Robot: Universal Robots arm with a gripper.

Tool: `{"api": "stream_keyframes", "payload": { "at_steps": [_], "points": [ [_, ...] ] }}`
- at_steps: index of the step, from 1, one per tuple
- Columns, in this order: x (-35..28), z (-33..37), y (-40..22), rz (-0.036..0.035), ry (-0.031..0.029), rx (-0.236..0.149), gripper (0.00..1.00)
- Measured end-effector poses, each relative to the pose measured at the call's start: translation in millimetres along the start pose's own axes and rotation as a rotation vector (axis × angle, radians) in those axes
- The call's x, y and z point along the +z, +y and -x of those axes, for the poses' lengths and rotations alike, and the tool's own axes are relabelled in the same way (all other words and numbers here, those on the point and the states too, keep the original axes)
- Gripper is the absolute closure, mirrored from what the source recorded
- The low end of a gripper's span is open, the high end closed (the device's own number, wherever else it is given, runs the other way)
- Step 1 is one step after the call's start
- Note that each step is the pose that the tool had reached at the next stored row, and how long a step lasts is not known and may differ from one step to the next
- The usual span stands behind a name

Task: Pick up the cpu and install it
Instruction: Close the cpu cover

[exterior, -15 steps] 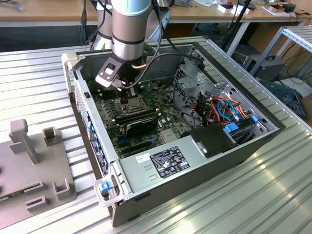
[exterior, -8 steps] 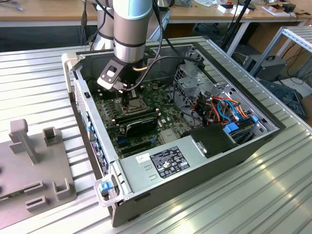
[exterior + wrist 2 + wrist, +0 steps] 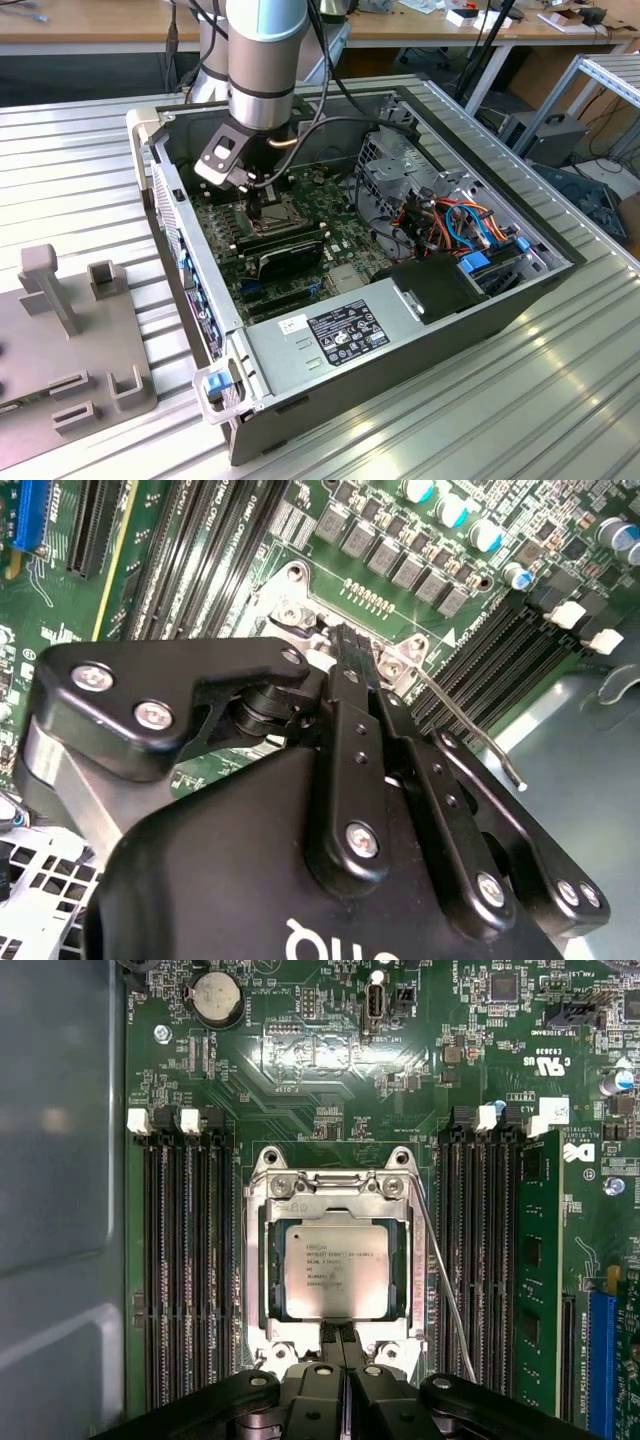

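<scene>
first wrist view: cpu (image 3: 335,1270) lies flat, lid up, in socket (image 3: 335,1188); claw (image 3: 340,1336) clenched beside it.

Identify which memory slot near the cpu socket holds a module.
The one with the green memory module, toward the blue slot; the black slots flanking the cpu sit empty.

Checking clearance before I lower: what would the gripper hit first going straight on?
Probably the socket frame at the edge of the cpu; the gripper hangs right over it, jaws together, though its height above is unclear.
</scene>
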State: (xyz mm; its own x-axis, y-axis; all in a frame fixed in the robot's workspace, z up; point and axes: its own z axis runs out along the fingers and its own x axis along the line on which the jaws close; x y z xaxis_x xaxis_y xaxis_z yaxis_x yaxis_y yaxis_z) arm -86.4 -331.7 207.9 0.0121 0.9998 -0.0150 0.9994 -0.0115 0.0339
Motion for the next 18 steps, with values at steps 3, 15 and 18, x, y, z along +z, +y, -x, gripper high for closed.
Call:
{"api": "stream_keyframes", "payload": {
  "at_steps": [3, 15, 18],
  "points": [
    [2.7, 0.1, -0.5, -0.0004, -0.0006, 0.000, 0.89],
    [-17.5, -0.2, 0.3, 0.0002, -0.0002, 0.000, 0.89],
    [-30.8, -0.1, 0.7, 0.0004, -0.0006, 0.000, 0.89]
  ]
}}
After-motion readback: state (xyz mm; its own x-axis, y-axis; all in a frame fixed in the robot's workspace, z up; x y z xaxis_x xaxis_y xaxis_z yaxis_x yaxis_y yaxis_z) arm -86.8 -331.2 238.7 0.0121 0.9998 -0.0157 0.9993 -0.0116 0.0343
